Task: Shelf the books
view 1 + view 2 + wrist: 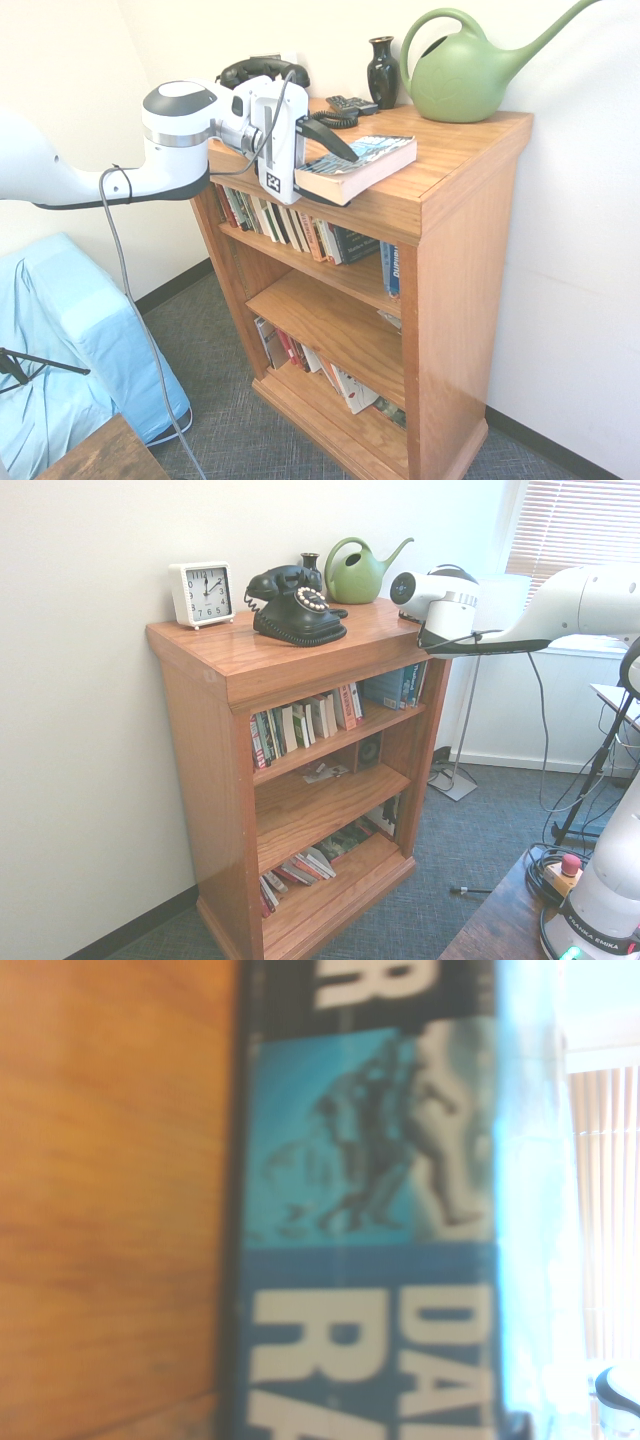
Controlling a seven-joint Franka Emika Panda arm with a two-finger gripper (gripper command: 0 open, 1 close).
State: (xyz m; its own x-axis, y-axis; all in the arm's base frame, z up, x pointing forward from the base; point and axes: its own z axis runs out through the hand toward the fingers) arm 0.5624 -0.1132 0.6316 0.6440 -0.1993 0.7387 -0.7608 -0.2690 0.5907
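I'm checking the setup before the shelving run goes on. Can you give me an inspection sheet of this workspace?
Surface: wooden bookcase top, bare wood toward its right end.
Job's things: thick blue-covered paperback book lying flat at the top's front edge, overhanging slightly.
Clutter: green plastic watering can, small black vase, black rotary telephone, white square alarm clock; rows of books on the upper shelf, more leaning on the bottom one.
Grippers: white arm's gripper at the paperback's end, fingers open, one above the cover and one below it.
Cables: grey cable hanging from the arm to the floor.
Surroundings: light blue cloth-covered furniture, grey carpet, window blinds.
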